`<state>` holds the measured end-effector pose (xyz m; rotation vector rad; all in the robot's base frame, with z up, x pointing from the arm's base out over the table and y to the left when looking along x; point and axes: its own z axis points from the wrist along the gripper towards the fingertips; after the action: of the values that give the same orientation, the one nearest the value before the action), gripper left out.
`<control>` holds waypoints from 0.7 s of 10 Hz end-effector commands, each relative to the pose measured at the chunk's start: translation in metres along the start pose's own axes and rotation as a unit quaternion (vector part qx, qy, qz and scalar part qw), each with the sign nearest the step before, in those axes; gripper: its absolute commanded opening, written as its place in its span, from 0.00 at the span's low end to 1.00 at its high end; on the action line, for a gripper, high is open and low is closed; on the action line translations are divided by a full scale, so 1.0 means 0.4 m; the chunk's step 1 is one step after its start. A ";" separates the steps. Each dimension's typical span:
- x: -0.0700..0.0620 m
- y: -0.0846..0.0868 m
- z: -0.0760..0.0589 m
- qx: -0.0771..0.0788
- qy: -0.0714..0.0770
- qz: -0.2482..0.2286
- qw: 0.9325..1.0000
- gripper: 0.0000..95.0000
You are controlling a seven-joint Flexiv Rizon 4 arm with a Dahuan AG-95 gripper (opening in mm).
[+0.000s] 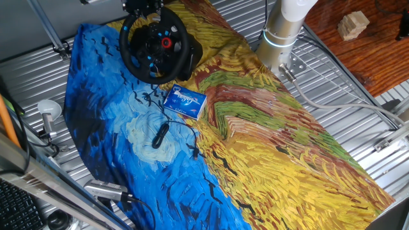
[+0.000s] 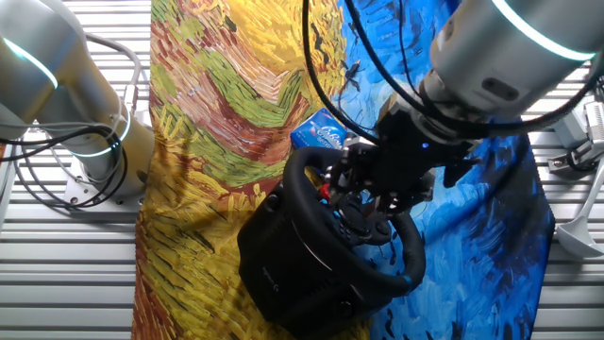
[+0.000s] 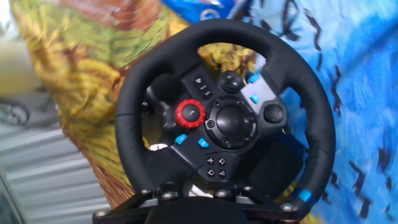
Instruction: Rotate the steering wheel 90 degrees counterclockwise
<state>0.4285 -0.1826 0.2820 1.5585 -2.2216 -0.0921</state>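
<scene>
- gripper (image 2: 382, 194) sits right over the steering wheel (image 3: 224, 112), can't tell if it's clamped on the rim
- hub looks tilted, so the turn's probably partway

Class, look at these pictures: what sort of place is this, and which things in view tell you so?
Probably a robotics lab test bench: a robot arm base bolted to a ribbed metal table, a painted cloth spread as a work surface, and a steering wheel set out as a test prop.
</scene>
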 end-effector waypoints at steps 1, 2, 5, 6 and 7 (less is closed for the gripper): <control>0.001 0.002 0.000 0.001 -0.013 -0.039 0.999 0.40; 0.000 0.002 0.000 0.000 -0.018 -0.052 0.998 0.40; 0.001 0.003 0.004 -0.002 -0.027 -0.063 0.998 0.40; 0.000 0.003 0.006 -0.003 -0.030 -0.062 0.998 0.40; 0.001 0.003 0.010 -0.004 -0.034 -0.063 0.997 0.40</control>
<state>0.4259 -0.1833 0.2791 1.7204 -2.1642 -0.1901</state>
